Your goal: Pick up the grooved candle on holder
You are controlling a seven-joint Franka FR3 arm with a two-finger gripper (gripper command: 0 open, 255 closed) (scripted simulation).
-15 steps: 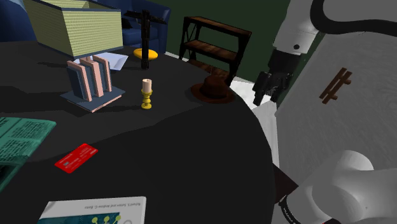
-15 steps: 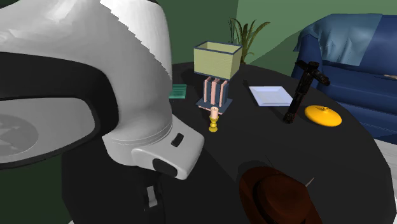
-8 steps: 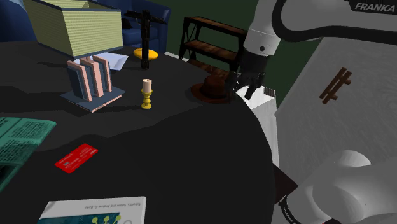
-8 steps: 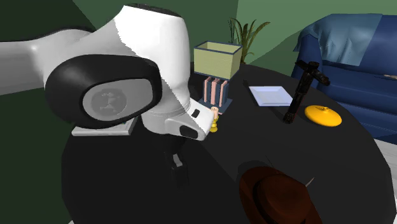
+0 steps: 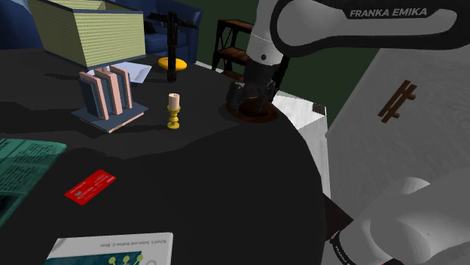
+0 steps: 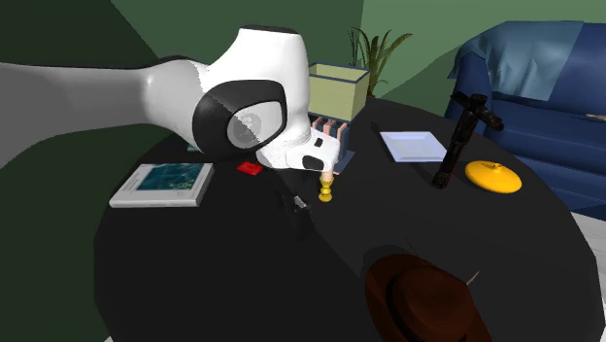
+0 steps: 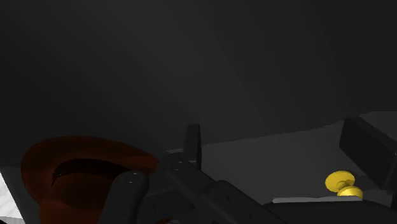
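The grooved candle [image 5: 174, 100] is pale pink and stands upright on a small yellow holder [image 5: 174, 120] near the middle of the round black table [image 5: 211, 173]. In the second exterior view the candle [image 6: 327, 176] rises just below the white wrist. My black gripper [image 5: 240, 97] hangs in front of the brown hat [image 5: 257, 111], well to the shoulder view's right of the candle and apart from it. Its fingers hold nothing and it is open. The gripper [image 6: 297, 206] hovers low over the table. The wrist view catches the hat [image 7: 70, 172] close by and the yellow holder [image 7: 340, 183] farther off.
A rack of pink books [image 5: 110, 93] and a large yellowish shade [image 5: 90, 30] stand beyond the candle. A yellow dish [image 5: 172, 63], a black stand [image 5: 172, 41], a red card [image 5: 90, 186], a green magazine [image 5: 22, 169] and a book [image 5: 113, 248] lie around. A white cabinet [image 5: 309, 128] adjoins the table.
The arm has swung from beside the white stand toward the shoulder view's left, bringing the gripper in front of the hat and closer to the candle. The candle has not moved.
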